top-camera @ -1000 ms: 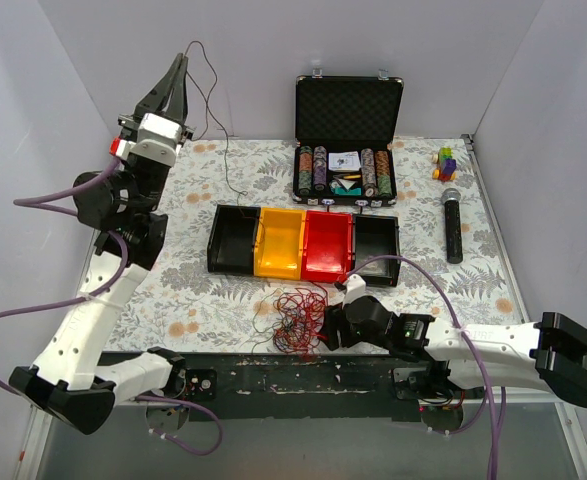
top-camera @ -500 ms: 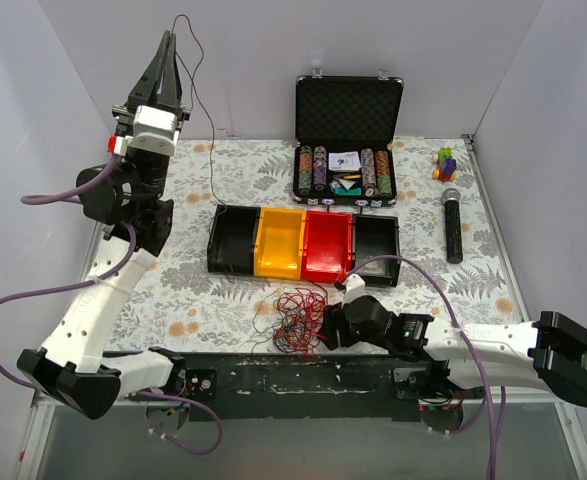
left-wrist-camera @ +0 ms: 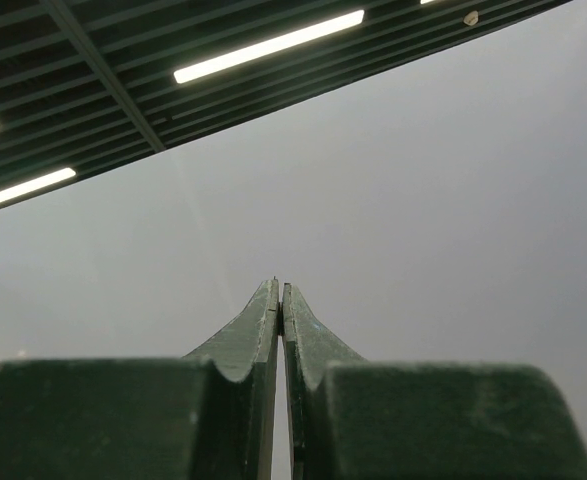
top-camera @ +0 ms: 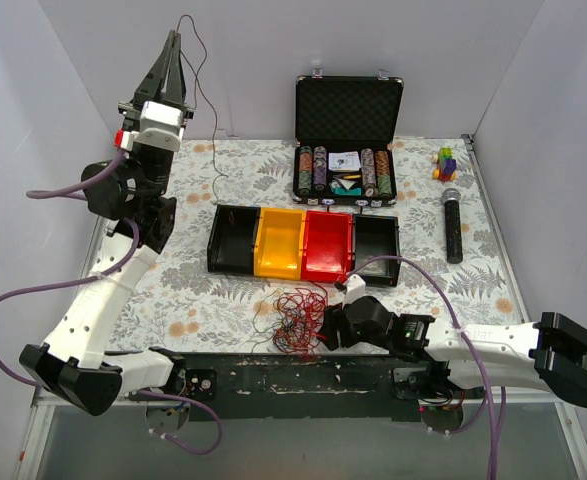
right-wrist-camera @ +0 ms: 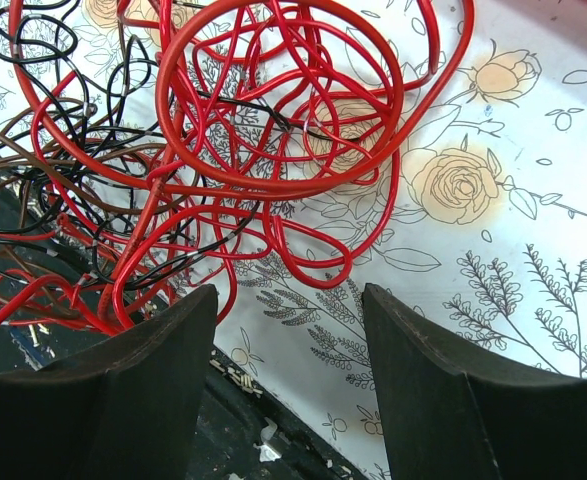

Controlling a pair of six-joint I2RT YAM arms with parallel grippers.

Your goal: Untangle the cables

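Red-and-black cables [top-camera: 295, 318], one nest; right jaws open at its edge, left jaws pinching one dark strand [top-camera: 214, 150] aloft

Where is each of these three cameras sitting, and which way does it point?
Top external: above and behind the bases, looking down on the table; both arms show.
Left wrist: on the raised left gripper, aimed up at wall and ceiling lights; its fingers, shut on a dark strand, show.
Right wrist: low on the right gripper, facing the cables; its open fingers show.
Shared: top external and right wrist both see the cables.
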